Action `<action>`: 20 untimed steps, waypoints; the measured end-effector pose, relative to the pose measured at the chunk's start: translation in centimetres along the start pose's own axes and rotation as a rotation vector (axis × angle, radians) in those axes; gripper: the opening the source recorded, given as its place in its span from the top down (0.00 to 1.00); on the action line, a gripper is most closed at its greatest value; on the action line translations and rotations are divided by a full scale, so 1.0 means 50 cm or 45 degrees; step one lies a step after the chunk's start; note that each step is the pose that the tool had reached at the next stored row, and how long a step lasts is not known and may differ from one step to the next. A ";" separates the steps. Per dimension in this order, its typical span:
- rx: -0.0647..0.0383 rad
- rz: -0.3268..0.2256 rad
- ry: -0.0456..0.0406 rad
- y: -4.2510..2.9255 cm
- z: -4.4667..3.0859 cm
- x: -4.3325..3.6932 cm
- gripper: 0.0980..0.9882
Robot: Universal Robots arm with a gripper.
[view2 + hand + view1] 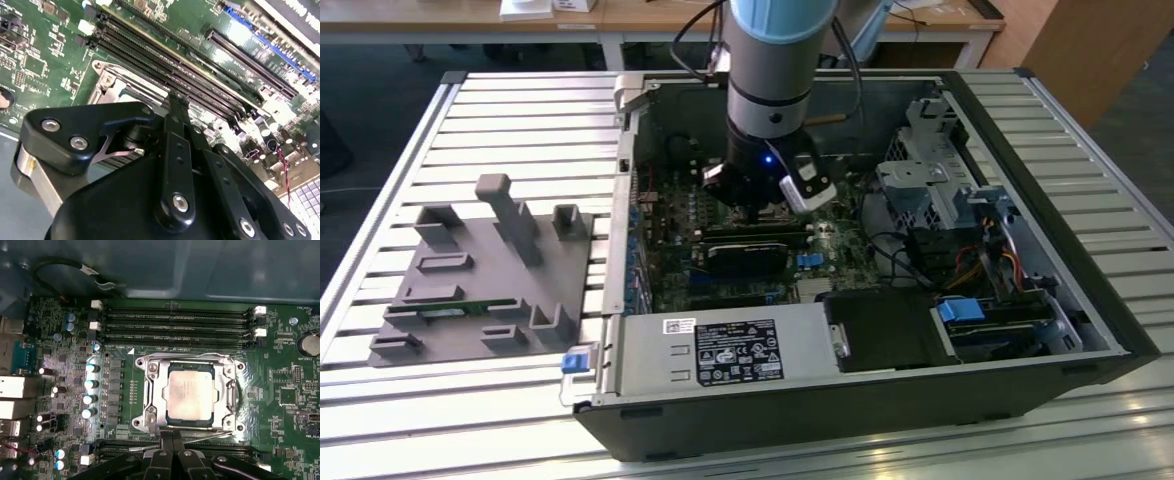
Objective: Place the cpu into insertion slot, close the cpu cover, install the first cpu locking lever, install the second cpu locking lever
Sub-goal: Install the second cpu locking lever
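Green motherboard (290,395) seen from above, silvery cpu (191,394) seated in the insertion slot (172,421), cpu cover (152,395) closed around it, memory slots (175,325) at twelve o'clock, black gripper (172,440) at six o'clock, fingers pressed together.

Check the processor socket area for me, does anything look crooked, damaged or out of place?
Nothing stands out. In the first wrist view the cpu sits square in the insertion slot, with the cpu cover lying flat around it. The hand is at the socket's edge, and the memory slots look straight.
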State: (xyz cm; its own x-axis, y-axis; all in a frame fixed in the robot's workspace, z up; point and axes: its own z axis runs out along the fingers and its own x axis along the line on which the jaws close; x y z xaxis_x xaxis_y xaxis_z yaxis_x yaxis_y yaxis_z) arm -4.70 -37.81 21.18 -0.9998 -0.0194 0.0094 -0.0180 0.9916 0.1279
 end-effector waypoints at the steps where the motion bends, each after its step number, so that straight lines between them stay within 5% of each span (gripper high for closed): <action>1: -0.001 0.000 0.000 -0.002 0.000 0.000 0.99; 4: -0.006 0.000 0.000 -0.011 -0.001 0.002 0.99; 11: -0.051 -0.002 -0.009 -0.021 -0.002 0.025 0.99; 15: -0.058 -0.003 -0.019 -0.022 0.002 0.045 0.99; 20: -0.062 -0.004 -0.022 -0.024 0.013 0.048 0.99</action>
State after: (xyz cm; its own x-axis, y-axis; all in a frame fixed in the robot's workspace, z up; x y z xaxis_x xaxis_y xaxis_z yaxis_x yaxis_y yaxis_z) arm -7.11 -38.96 20.38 -0.9998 -0.0198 -0.0081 -0.0209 0.9842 0.1756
